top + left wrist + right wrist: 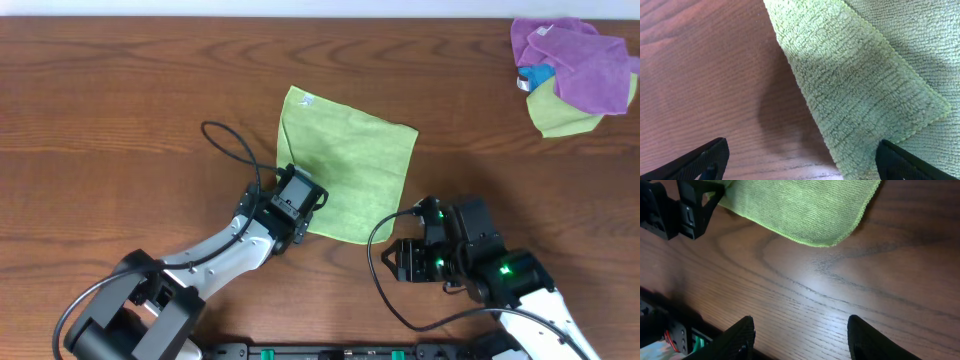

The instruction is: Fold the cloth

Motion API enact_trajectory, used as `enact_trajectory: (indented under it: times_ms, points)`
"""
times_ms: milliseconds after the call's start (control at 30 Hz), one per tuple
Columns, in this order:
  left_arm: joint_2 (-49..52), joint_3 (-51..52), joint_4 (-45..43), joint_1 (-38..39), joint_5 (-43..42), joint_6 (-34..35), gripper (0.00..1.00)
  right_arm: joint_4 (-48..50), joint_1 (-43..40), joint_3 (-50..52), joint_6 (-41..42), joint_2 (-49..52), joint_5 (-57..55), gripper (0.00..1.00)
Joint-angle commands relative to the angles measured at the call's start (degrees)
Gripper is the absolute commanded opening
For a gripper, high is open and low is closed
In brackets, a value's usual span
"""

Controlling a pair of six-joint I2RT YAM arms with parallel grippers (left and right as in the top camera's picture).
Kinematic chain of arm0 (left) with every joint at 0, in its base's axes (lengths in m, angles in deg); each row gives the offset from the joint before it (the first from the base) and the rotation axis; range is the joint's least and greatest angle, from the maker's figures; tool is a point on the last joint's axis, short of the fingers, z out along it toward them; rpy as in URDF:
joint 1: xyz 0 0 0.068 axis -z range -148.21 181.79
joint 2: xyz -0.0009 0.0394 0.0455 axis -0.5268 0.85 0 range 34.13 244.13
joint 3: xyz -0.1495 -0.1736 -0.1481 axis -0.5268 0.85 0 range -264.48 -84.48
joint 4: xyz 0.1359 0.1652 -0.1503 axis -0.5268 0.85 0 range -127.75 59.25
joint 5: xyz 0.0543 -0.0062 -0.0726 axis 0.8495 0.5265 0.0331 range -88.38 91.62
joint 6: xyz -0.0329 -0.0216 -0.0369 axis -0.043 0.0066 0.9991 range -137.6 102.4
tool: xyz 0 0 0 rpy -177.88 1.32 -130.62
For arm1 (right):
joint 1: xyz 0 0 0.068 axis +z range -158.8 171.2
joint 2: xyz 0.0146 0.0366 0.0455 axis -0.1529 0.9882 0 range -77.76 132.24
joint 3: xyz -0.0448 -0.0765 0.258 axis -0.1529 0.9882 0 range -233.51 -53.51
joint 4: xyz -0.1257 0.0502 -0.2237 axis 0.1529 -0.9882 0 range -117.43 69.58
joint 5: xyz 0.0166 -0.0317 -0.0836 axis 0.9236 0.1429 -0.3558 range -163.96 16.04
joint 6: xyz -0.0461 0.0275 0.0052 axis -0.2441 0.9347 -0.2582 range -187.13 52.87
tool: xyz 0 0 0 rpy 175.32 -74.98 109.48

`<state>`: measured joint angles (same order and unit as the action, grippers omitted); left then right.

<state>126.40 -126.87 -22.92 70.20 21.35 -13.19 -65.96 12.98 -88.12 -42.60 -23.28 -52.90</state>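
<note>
The lime-green cloth [345, 165] lies flat in the middle of the table, with a small white tag [305, 100] near its far left corner. In the left wrist view one layer of the cloth [865, 75] lies folded over another. My left gripper [305, 200] is at the cloth's near left edge and stands wide open [802, 165]. One finger [905, 162] is over the fabric and the other [705, 160] over bare wood. My right gripper [408, 258] is open [802, 340] over bare wood, short of the cloth's near corner [830, 235].
A purple cloth [575, 60] is bunched with a yellower green cloth [565, 115] and a small blue item [535, 78] at the far right corner. A black cable [235, 150] loops left of the cloth. The left arm's gripper [685, 205] shows in the right wrist view.
</note>
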Motion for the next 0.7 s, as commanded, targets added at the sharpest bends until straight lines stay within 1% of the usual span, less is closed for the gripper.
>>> enact_trajectory:
  times_ms: [0,100,200,300,367,500,667]
  points:
    - [1.29,-1.55,1.99,0.31,1.44,-2.71,0.95,0.09,0.48,0.02,0.09,0.07,0.63,0.6]
    - [0.74,-4.52,4.83,1.46,1.55,-5.33,0.95,0.11,0.48,0.02,0.09,0.07,0.61,0.6]
    - [0.48,-7.41,6.25,3.08,3.15,-6.49,0.95,0.11,0.48,0.02,0.09,0.07,0.63,0.61]
    - [0.5,-9.01,5.42,4.94,6.29,-9.16,0.95,0.09,0.48,0.02,0.09,0.09,0.63,0.61]
    - [0.52,-9.01,4.83,5.25,6.84,-10.34,0.95,0.11,0.48,0.02,0.07,0.07,0.87,0.59]
    - [0.52,-9.01,4.83,5.22,6.12,-10.43,0.95,0.52,0.48,0.02,0.07,0.09,3.02,0.57]
    - [2.51,-9.01,3.69,5.22,3.96,-10.47,0.95,1.53,0.48,0.02,0.07,0.09,2.97,0.57]
